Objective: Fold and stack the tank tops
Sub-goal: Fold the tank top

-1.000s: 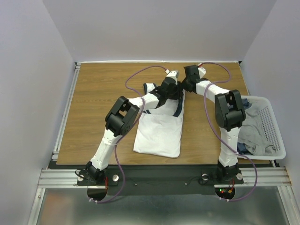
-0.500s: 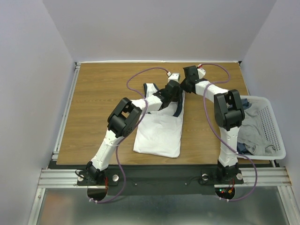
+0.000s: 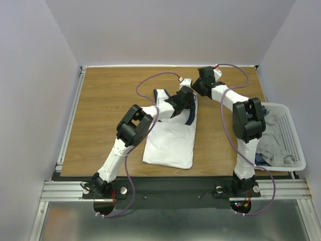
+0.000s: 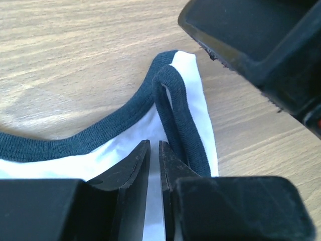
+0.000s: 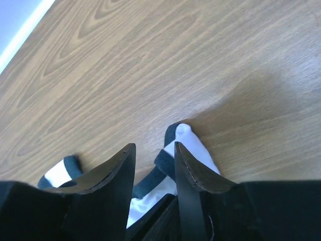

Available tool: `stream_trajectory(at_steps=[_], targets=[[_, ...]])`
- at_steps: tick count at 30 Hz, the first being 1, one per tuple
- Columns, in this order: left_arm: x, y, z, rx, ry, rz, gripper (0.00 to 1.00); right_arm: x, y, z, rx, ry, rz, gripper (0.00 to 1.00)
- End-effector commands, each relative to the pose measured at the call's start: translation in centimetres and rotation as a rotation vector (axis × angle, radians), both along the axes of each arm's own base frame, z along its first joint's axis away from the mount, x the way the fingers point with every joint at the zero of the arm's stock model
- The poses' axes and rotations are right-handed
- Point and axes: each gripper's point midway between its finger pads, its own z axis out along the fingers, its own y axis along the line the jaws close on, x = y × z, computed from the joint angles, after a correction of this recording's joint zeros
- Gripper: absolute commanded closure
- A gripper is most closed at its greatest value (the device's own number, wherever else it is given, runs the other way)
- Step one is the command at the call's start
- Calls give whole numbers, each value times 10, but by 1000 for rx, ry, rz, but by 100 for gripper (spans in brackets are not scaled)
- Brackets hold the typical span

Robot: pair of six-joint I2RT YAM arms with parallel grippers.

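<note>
Stage: early, nothing stacked | white tank top (image 3: pixel 170 143) mid-desk (image 3: pixel 105 105), straps at 12 o'clock | left end effector (image 4: pixel 154 144) nearly clenched over strap (image 4: pixel 176 113), grasp unclear | right end effector (image 5: pixel 154 146) released | other tops (image 3: pixel 273 144) in basket (image 3: pixel 297 138), 4 o'clock

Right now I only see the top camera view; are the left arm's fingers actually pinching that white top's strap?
Observer: In the left wrist view, the left fingers are nearly together with a slim gap, beside the white tank top's navy edging. I can't tell whether cloth is pinched.
Operator: And the right arm's?
Observer: In the right wrist view, the right fingers stand apart over a strap end, gripping nothing.
</note>
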Motion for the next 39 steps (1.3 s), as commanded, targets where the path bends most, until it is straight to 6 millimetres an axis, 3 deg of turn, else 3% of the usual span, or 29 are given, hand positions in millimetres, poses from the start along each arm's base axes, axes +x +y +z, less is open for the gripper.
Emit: stream_trajectory(at_steps=[1,2,5,7,8,10,12,13,14,15,16,17,19,20,22,23,24,27,34,39], targets=[[7,-6,54,-62,-90,13,75,2,10,25,42,-49,20,57],[8,-4,71,-77,-112,24,75,2,11,20,48,-39,16,57],[9,6,96,-90,-141,43,74,2,15,12,57,-25,29,58],[8,15,102,-90,-142,56,72,5,19,16,64,-33,50,58],[7,22,116,-101,-149,75,71,5,23,17,57,-36,79,58],[10,45,116,-109,-121,139,71,11,33,30,27,-68,133,59],[18,85,132,-128,-111,235,71,16,54,39,19,-99,209,59],[13,104,118,-142,-65,289,71,16,61,39,2,-102,246,59],[14,122,118,-156,-55,332,71,18,68,42,1,-110,268,59],[14,140,136,-196,-67,368,71,15,83,40,3,-110,303,59],[19,175,120,-188,-39,433,71,17,92,40,0,-116,323,60],[22,187,125,-228,-36,457,71,17,100,39,-16,-121,344,60],[31,210,115,-240,-8,478,71,12,125,43,-23,-140,393,62],[40,221,99,-244,32,478,71,10,134,37,-37,-133,417,63],[51,227,85,-241,63,462,74,3,160,37,-50,-146,465,64],[61,224,89,-254,64,445,76,0,168,36,-70,-151,492,64],[63,222,65,-236,127,423,80,4,176,35,-88,-164,499,64],[71,220,51,-242,154,424,80,-2,209,27,-155,-187,560,60],[74,219,23,-275,203,410,80,6,227,2,-296,-192,578,57],[81,197,13,-322,239,309,80,12,223,2,-377,-207,526,57]])
